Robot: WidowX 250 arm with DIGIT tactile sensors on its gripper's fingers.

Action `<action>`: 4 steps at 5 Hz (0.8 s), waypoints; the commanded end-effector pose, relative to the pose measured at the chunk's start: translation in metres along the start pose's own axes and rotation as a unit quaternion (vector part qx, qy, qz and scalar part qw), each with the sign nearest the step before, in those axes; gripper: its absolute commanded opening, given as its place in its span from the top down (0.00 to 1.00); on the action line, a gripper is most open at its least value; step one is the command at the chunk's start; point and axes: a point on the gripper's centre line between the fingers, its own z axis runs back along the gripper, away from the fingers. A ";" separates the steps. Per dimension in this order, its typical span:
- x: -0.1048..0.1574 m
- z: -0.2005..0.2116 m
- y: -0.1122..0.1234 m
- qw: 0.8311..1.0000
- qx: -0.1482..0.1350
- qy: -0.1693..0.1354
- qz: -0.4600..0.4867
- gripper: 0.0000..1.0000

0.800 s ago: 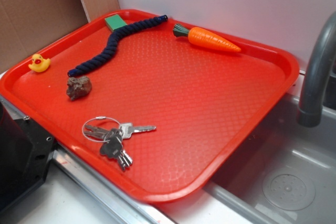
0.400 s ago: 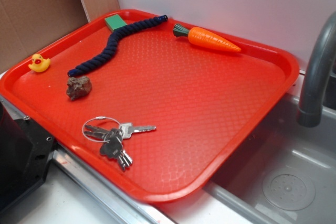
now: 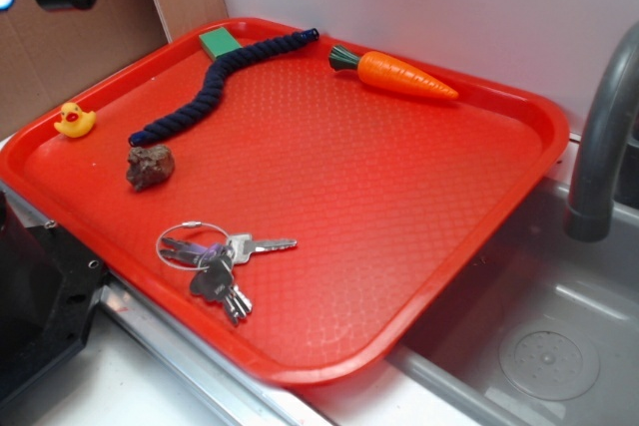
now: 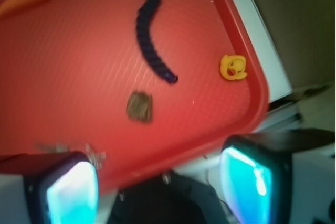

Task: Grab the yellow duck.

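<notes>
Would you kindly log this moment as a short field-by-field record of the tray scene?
target: yellow duck, upright near the tray's left edge, untouched
tool: tool high above the tray, jaws apart, holding nothing
tray: red tray, partly over the sink
near the duck: brown rock; end of the blue rope
elsewhere: toy carrot, keys, green block

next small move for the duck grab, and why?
Probably bring the claw down and over toward the yellow duck. The claw is open and empty, high above the red tray's left corner. The duck sits alone by the tray's left rim, clear of the brown rock and the rope.
</notes>
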 end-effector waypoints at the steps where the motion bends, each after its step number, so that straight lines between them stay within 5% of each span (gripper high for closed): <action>1: 0.022 -0.045 0.042 0.977 0.026 -0.038 0.210 0.00; 2: 0.032 -0.058 0.060 0.952 0.065 -0.075 0.289 0.00; 3: 0.017 -0.065 0.090 0.939 0.073 -0.091 0.324 0.00; 4: 0.029 -0.082 0.100 0.934 0.080 -0.102 0.332 0.00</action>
